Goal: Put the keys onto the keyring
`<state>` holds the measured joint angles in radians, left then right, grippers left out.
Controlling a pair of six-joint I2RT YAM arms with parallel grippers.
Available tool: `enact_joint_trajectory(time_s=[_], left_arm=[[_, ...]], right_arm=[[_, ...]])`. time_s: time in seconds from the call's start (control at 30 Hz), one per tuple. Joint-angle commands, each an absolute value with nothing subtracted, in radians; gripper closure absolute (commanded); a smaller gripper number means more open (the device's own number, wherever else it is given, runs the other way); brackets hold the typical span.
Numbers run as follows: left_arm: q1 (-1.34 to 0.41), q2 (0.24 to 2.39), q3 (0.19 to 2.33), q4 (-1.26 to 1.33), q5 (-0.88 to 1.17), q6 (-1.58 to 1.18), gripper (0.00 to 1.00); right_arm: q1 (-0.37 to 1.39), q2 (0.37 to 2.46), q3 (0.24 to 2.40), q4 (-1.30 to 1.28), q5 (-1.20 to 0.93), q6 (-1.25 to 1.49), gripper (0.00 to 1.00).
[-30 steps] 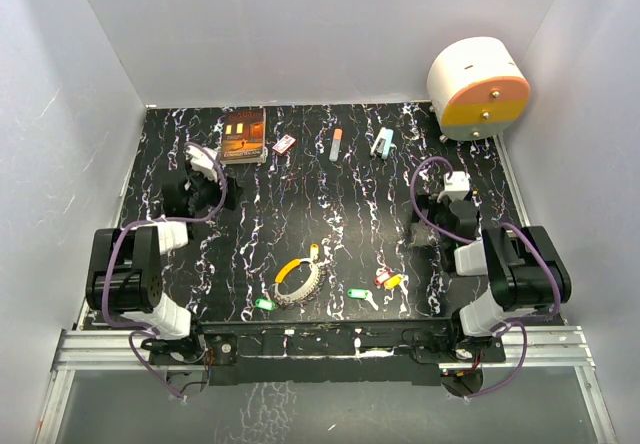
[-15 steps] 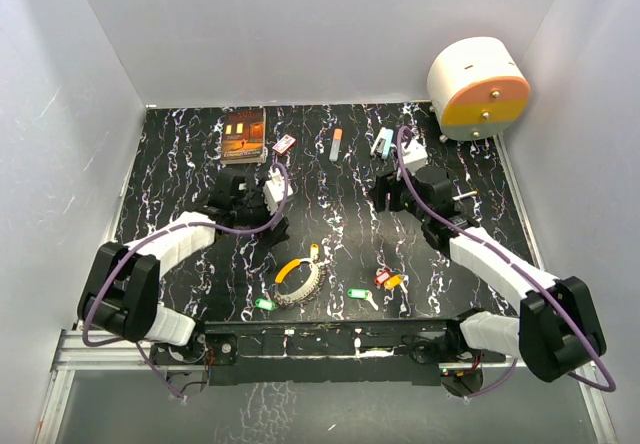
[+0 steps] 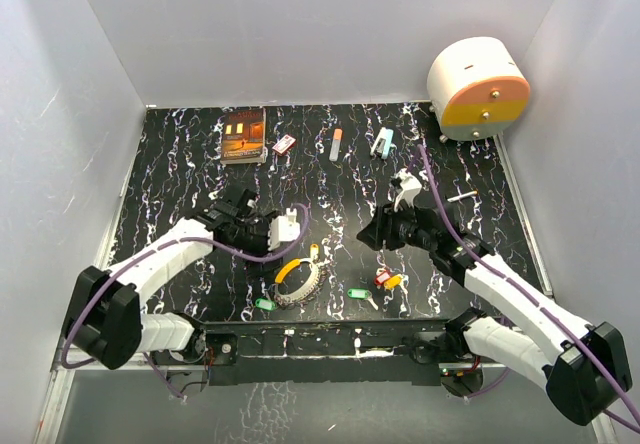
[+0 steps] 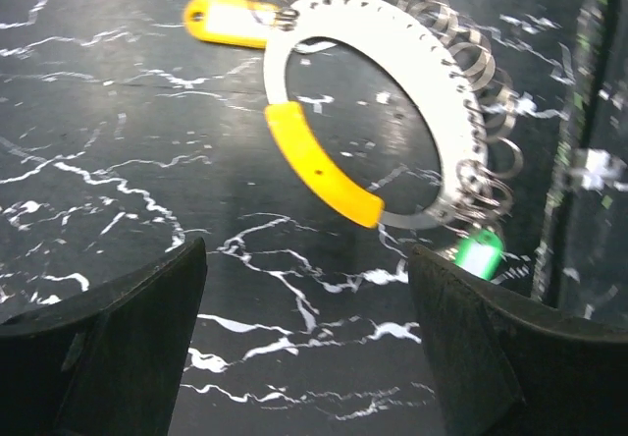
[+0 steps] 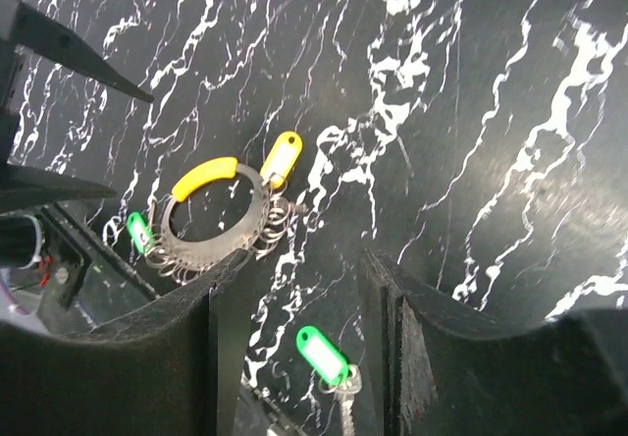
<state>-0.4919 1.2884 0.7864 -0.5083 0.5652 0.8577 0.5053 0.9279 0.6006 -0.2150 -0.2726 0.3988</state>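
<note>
The keyring (image 3: 299, 277) lies near the table's front edge: an orange-yellow arc (image 3: 289, 267), a silvery coiled part and a small yellow tag (image 3: 313, 254). A green-tagged key (image 3: 264, 304) lies at its left end. Another green key (image 3: 360, 293), a red key (image 3: 382, 277) and a yellow key (image 3: 394, 282) lie to its right. My left gripper (image 3: 280, 236) hovers just behind-left of the ring, open and empty; the left wrist view shows the ring (image 4: 432, 92) ahead of it (image 4: 309, 259). My right gripper (image 3: 372, 236) is closing and empty above the green key (image 5: 324, 353), with the ring (image 5: 211, 220) to its left.
A book (image 3: 243, 134), a small red-and-white card (image 3: 284, 145), an orange-capped grey marker (image 3: 335, 144) and a small teal-white object (image 3: 382, 142) lie along the back. A white-and-orange drum (image 3: 478, 86) stands at the back right. Grey walls enclose the table.
Both arms have unfolded from their sides and reached inward. The left gripper has come right and nearer to the keyring; the right gripper has come left and nearer, over the keys.
</note>
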Motion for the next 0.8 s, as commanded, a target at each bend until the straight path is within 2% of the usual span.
enact_joint_trajectory(time_s=[0.0, 0.2, 0.43, 0.77], left_arm=[[-0.543, 1.221, 0.831, -0.745, 0.607, 1.033, 0.19], [-0.629, 1.232, 0.881, -0.786, 0.593, 1.023, 0.23], [-0.729, 1.201, 0.809, -0.754, 0.542, 1.034, 0.25], [-0.803, 1.213, 0.754, -0.694, 0.465, 1.098, 0.25]], right_arm=[[0.519, 0.913, 0.592, -0.256, -0.310, 0.483, 0.51], [0.525, 0.939, 0.567, -0.255, -0.293, 0.528, 0.56], [0.529, 0.940, 0.523, -0.228, -0.293, 0.554, 0.63], [0.532, 0.964, 0.503, -0.194, -0.306, 0.558, 0.66]])
